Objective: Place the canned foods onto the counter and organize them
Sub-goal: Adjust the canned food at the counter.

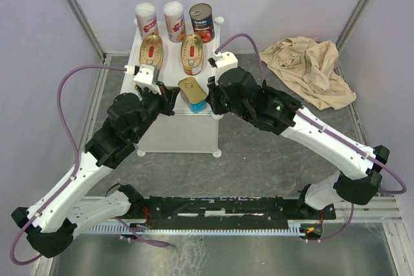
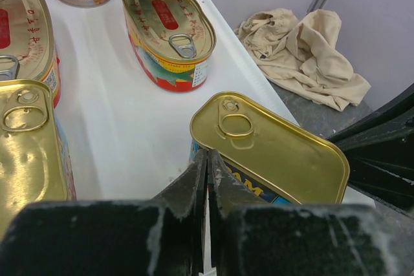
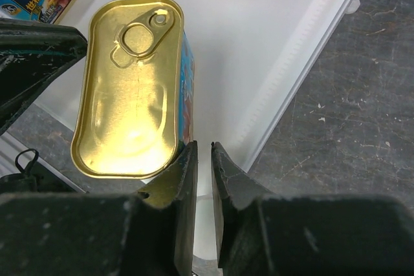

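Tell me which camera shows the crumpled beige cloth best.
The top external view: the beige cloth lies whole and unobstructed on the table. The left wrist view catches it obliquely past the counter; the right wrist view misses it.

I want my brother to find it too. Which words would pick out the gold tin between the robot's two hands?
Look for the big white cube-shaped cabinet. At its near edge, between the left gripper and the right gripper, stands a gold rectangular tin with a ring-pull lid and blue sides. The other gold rectangular tin sits further left, and the red-yellow oval tins lie behind it.
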Tool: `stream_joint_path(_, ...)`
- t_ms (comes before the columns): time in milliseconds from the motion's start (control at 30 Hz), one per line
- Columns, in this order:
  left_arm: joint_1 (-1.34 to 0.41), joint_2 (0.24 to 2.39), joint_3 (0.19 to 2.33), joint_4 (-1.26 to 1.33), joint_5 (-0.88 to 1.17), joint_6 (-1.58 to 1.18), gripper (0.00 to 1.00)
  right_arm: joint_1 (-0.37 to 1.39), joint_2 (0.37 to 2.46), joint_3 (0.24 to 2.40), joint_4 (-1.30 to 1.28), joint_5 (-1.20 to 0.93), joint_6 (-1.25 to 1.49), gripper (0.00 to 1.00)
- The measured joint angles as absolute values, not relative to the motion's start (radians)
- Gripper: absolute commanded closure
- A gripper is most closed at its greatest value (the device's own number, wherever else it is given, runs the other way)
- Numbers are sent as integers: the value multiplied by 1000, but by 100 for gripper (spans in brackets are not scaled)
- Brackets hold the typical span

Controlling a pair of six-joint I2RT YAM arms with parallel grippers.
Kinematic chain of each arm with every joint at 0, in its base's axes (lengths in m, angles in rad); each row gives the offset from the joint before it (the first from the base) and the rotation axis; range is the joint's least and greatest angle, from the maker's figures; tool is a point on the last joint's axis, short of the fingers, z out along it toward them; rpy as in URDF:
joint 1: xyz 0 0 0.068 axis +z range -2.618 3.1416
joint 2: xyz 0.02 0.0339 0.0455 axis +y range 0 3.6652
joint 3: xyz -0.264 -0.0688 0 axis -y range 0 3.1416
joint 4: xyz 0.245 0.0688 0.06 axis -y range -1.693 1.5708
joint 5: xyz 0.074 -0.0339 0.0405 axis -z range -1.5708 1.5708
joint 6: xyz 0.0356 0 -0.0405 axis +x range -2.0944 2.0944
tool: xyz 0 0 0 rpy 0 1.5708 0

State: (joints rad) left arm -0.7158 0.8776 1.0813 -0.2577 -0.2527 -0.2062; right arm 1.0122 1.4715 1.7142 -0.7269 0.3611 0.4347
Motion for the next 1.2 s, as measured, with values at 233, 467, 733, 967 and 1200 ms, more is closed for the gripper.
stream_joint_path(233,-716,885,1082,-272,-242,-207,94,1013,1472,1687,-717,347,448,79)
stream_joint_path(467,-722,897,1082,-283,-233,-207,94,1017,1472,1686,-710,340,450,79)
stream_joint_path(733,-725,918,1087,-283,-233,-207,94,1024,1472,1686,-710,340,453,79)
stream_joint_path(967,-727,921,1087,-283,-235,-207,94,1026,1472,1686,-710,339,453,79)
stream_joint_path(1200,-727,921,1087,-283,-242,-207,94,1029,1480,1686,-709,336,453,79)
